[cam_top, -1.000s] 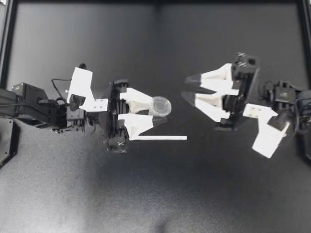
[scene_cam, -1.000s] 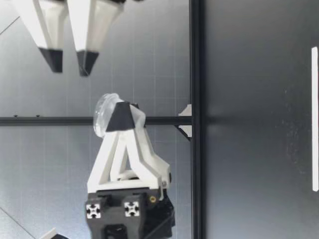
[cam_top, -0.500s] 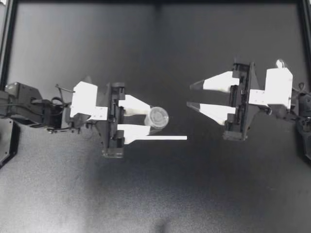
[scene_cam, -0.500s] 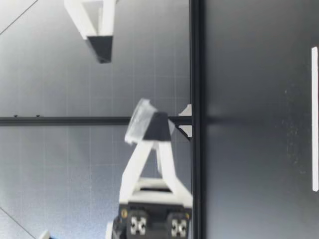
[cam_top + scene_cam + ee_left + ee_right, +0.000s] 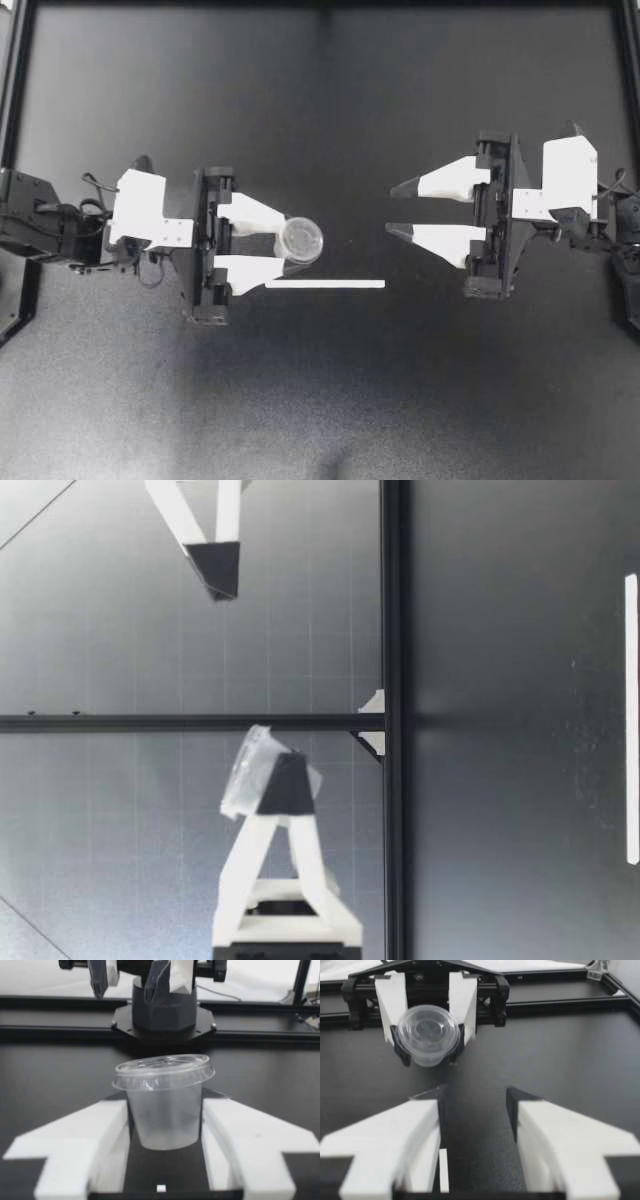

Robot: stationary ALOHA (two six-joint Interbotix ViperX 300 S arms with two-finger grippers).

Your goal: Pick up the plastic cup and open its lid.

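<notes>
My left gripper (image 5: 292, 242) is shut on a small clear plastic cup (image 5: 299, 240) with a clear lid, held above the table. In the left wrist view the cup (image 5: 164, 1101) sits upright between the white fingers (image 5: 85, 1135), lid (image 5: 162, 1069) on. In the low view the cup (image 5: 250, 772) is tilted at the left gripper's dark tips, clear of the table. My right gripper (image 5: 397, 209) is open, level with the cup and a hand's width away, pointing just past it. The right wrist view shows the cup (image 5: 427, 1032) ahead and to the left of the right gripper's gap, lid facing it.
A thin white strip (image 5: 325, 284) lies on the black table just below the left gripper. A black frame rail (image 5: 14, 90) runs along the table's edges. The right arm's base (image 5: 422, 982) stands behind the cup in the left wrist view.
My left gripper drew back toward its side with the cup and turned the lid toward the right gripper. The right gripper rotated level and shifted slightly away.
</notes>
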